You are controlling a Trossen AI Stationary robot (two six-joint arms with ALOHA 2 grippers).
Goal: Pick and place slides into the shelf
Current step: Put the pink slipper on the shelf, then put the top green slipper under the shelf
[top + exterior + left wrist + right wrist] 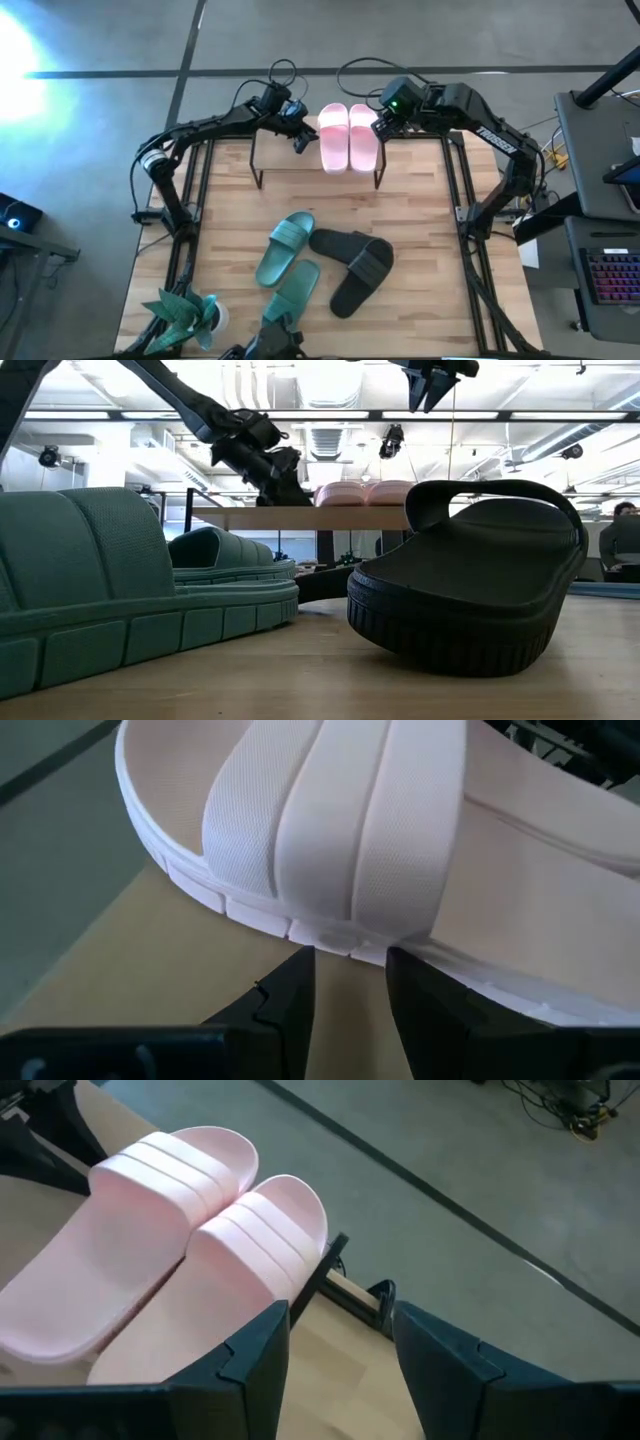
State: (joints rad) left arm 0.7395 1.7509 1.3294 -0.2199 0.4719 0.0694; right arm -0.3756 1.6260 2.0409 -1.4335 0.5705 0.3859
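Pink slides [348, 137] paired on the shelf [280, 158], my left gripper [348, 982] seemingly just clear, fingers narrowly apart, my right gripper [335, 1342] open beside them.

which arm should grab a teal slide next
Left, probably. Both grippers sit at the shelf by the pink pair, left gripper and right gripper with jaws open. The teal slides lie on the left arm's side of the table; the black slides lie nearer the right.
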